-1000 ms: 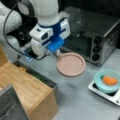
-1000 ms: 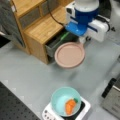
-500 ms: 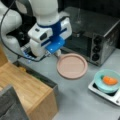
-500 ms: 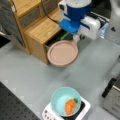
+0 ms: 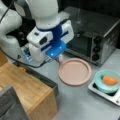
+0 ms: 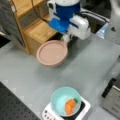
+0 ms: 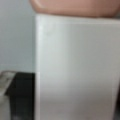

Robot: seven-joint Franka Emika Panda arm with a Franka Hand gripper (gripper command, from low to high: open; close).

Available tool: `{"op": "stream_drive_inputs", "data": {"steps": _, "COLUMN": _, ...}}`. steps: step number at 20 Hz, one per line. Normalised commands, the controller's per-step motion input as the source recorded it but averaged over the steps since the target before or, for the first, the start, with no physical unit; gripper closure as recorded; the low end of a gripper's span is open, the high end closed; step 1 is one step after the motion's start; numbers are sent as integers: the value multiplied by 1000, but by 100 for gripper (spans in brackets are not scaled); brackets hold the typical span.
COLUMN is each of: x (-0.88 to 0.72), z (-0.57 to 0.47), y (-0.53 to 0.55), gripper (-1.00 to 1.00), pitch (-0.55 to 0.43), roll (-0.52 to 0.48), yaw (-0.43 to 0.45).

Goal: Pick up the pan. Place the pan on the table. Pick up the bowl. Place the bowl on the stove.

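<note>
1. Under the gripper (image 5: 59,58), the pan (image 5: 75,71) hangs by its handle well above the counter (image 5: 82,105). A shadow shows beneath its rim in both front views, so I judge it carried, not yet set down.
2. The fingers themselves are partly hidden by the gripper body. Since the pan is off the counter, I take them to be closed on the handle (image 7: 75,70); one finger fills the wrist view as a broad white slab with the pan's pink edge above it.
3. Doing this well, as I judge it: the grip sits at one end, so the wide dish will want to droop. Keep it level, lower it until the whole base rests flat, and only then loosen.
4. The pan is round, shallow, matte dusty pink, with a low rim. The handle is short, blocky and smooth.
5. The counter around the pan is smooth, pale grey and bare.
6. Beyond the pan, away from the gripper, a teal bowl (image 6: 61,101) with deeper sides already sits on the white-rimmed stove (image 6: 50,115), with an orange piece (image 6: 70,106) inside.
7. Beside the pan's handle end stands a wooden block (image 6: 37,30).
</note>
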Motion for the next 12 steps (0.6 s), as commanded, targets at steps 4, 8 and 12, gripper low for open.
{"op": "stream_drive_inputs", "data": {"steps": 4, "x": 472, "z": 105, "y": -392, "gripper": 100, "pitch": 43, "roll": -77, "yaw": 208}}
{"op": "stream_drive_inputs", "data": {"steps": 8, "x": 485, "z": 40, "y": -325, "gripper": 100, "pitch": 85, "roll": -101, "yaw": 178}}
{"op": "stream_drive_inputs", "data": {"steps": 12, "x": 565, "z": -20, "y": -303, "gripper": 100, "pitch": 99, "roll": -157, "yaw": 143}}
